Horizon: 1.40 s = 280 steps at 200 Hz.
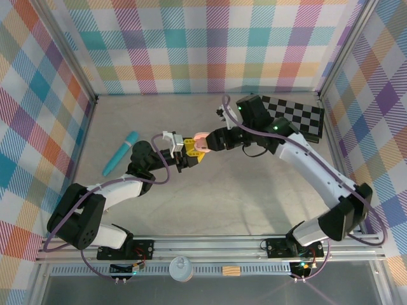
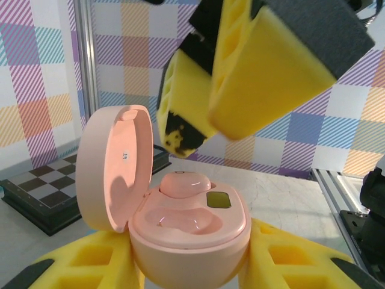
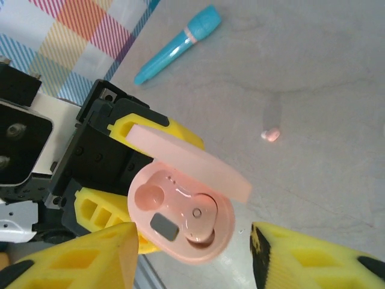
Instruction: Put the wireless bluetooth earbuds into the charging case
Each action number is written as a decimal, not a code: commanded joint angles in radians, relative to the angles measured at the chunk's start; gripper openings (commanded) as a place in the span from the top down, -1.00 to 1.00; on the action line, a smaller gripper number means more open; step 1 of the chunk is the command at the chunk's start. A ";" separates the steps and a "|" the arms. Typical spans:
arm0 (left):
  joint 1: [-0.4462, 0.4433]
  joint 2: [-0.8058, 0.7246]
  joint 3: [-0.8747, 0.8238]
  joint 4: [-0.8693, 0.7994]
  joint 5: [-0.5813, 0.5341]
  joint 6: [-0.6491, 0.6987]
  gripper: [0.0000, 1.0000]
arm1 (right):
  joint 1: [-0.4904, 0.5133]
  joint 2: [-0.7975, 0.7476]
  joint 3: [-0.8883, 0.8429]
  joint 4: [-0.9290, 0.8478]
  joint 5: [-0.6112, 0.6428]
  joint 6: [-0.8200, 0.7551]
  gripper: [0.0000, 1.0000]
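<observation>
Wireless bluetooth earbuds point(image 2: 184, 182), glossy pink nubs, are half loaded. One sits in the charging case point(image 2: 192, 241), a smooth pink pebble with its hinged lid up, clamped at the middle of the scene by the left pincer point(image 1: 187, 152). The right pincer point(image 2: 204, 126), yellow-fingered, hovers just above it, parted and empty. Next, I judge, it must fetch the second earbud point(image 3: 272, 135), which lies near the case on the mottled grey bench point(image 3: 313, 72).

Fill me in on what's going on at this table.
The left gripper holds a pink charging case with its lid open. One pink earbud sits in one well; the other well is empty. The right gripper hangs just above the case with its jaws apart and nothing between them. A second pink earbud lies loose on the table, and a teal tube lies off to the side.
</observation>
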 commanded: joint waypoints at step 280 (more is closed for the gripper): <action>0.083 -0.212 0.023 -0.011 0.054 -0.046 0.28 | 0.050 0.626 -0.098 0.645 -0.075 0.601 0.10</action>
